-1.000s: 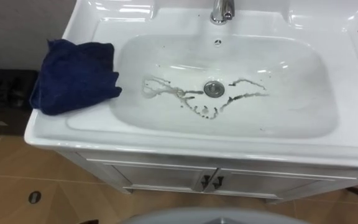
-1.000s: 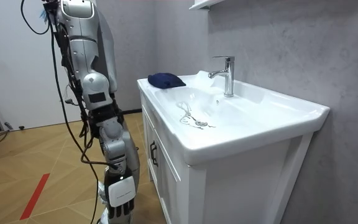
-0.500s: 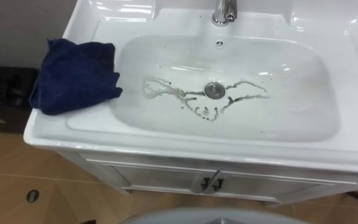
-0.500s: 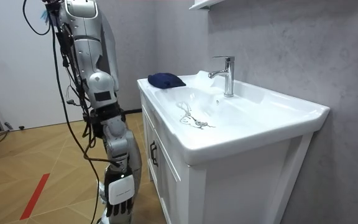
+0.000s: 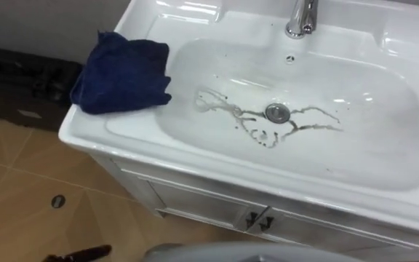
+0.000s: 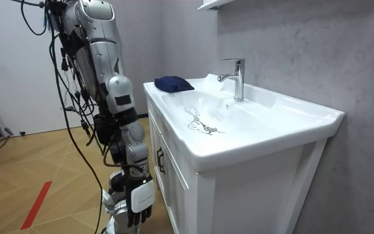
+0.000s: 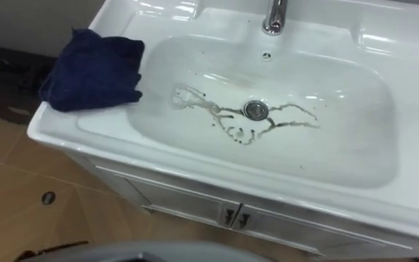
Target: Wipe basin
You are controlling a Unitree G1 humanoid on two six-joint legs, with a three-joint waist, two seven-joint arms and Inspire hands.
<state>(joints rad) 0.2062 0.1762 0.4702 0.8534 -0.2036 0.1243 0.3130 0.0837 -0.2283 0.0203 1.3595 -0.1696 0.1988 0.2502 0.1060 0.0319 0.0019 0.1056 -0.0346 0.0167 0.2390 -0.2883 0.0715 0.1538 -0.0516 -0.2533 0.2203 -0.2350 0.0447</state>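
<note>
One cloth (image 5: 121, 73) on basin (image 5: 384, 145) rim, to my left; right hand (image 6: 138, 201) hangs low, fingers slack, empty.

White basin (image 5: 384, 167), soiled; dark blue cloth (image 5: 122, 73) on its left rim.
Thin brown streaks (image 5: 318, 127) and specks cross the bowl's bottom on both sides of the drain (image 5: 276, 112). The cloth lies crumpled in a loose heap on the flat ledge, one edge reaching the bowl's lip.
</note>
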